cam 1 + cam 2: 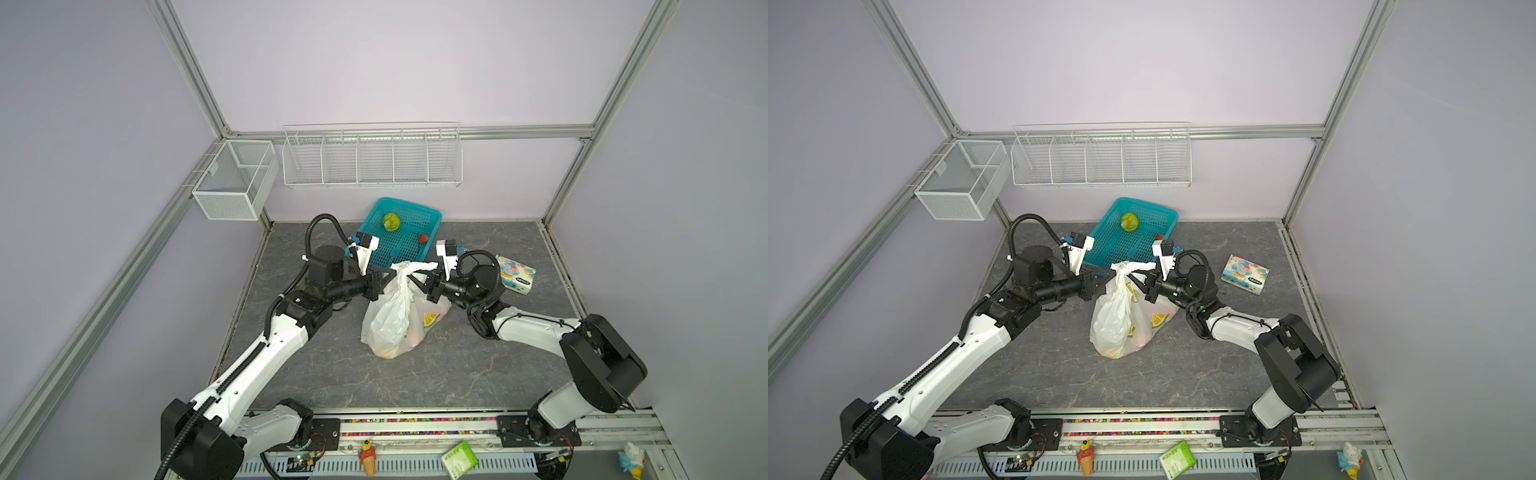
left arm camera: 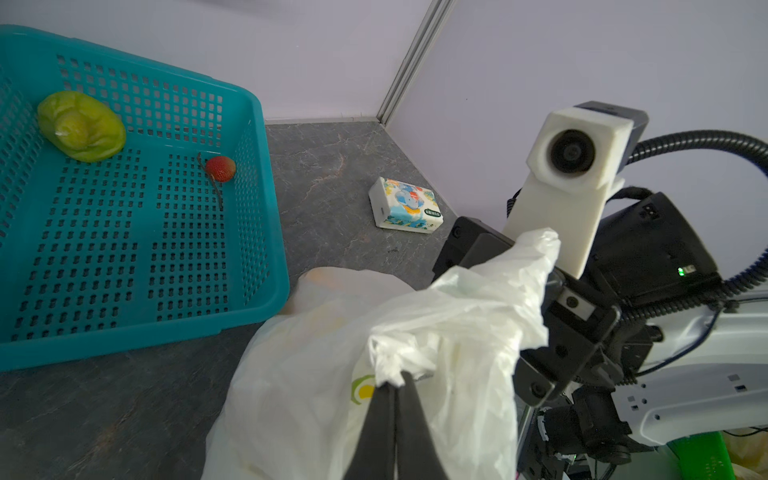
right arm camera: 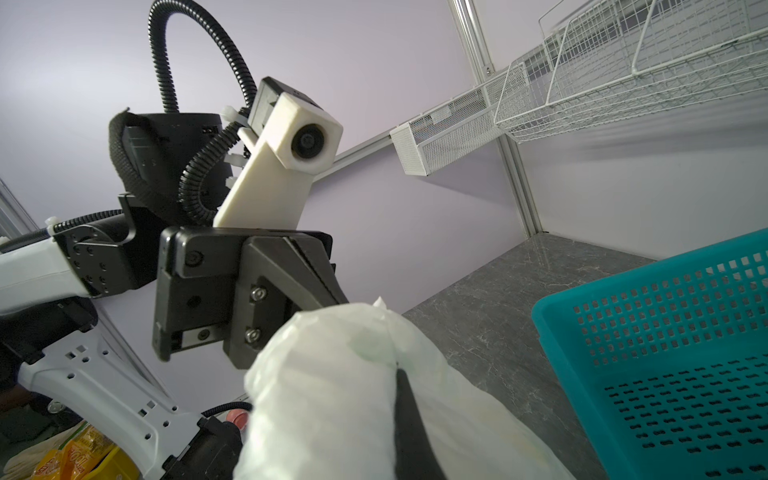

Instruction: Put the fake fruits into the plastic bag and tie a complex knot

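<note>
- Plastic bag (image 1: 390,320) stands mid-table, touching the near edge of the teal basket (image 1: 397,249). Coloured shapes show dimly through its base.
- Left gripper (image 2: 397,380) is pressed together, pinching the bunched bag top.
- Right gripper (image 1: 415,277) is closed on the handle beside it.
- 2 fruits lie in the basket: green fruit (image 1: 391,221) and lychee (image 1: 423,238).

Pale lilac walls (image 1: 395,62) fill the upper half of both top views, evenly lit and without hard shadows. Aluminium frame posts (image 1: 191,70) slant down from the upper corners to a horizontal bar across the middle. At centre on the back wall hangs a white wire shelf (image 1: 372,160) split into five compartments. To its left, on the side wall, is a white mesh box (image 1: 232,183), divided inside. Below lies a grey marbled floor (image 1: 457,365), edged at the bottom of the frame by a metal rail (image 1: 602,428).
</note>
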Action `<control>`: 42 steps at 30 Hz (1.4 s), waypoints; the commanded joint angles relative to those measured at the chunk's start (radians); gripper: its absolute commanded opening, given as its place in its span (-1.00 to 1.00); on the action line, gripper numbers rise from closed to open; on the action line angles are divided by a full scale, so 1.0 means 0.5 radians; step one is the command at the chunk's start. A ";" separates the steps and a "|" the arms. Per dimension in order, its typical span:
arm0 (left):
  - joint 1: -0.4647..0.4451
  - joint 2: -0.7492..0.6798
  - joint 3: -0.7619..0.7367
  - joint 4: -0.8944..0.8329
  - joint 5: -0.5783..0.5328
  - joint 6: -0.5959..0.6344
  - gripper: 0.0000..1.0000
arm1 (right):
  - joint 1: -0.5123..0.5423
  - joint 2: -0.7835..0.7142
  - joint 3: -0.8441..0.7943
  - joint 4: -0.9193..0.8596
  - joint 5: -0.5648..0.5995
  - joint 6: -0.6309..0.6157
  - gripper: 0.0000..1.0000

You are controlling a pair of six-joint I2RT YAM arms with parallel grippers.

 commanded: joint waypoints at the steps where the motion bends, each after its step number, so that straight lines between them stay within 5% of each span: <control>1: 0.004 -0.090 0.000 -0.051 -0.117 0.053 -1.00 | -0.012 -0.079 0.030 -0.068 -0.009 -0.078 -0.73; 7: 0.006 -0.126 0.016 -0.144 -0.176 0.101 -1.00 | -0.013 -0.114 0.006 -0.136 0.013 -0.131 -0.60; 14: 0.005 -0.169 0.070 -0.318 -0.353 0.220 -1.00 | -0.014 -0.126 0.018 -0.218 0.042 -0.164 -0.87; 26: 0.006 -0.192 0.126 -0.393 -0.332 0.333 -1.00 | 0.002 -0.143 0.086 -0.460 0.082 -0.252 -0.85; 33: 0.004 -0.197 0.112 -0.360 -0.382 0.319 -1.00 | -0.003 -0.361 0.068 -0.995 0.165 -0.606 -0.14; 42: 0.005 -0.179 0.121 -0.352 -0.407 0.319 -1.00 | -0.014 -0.771 0.128 -2.050 0.569 -1.225 0.35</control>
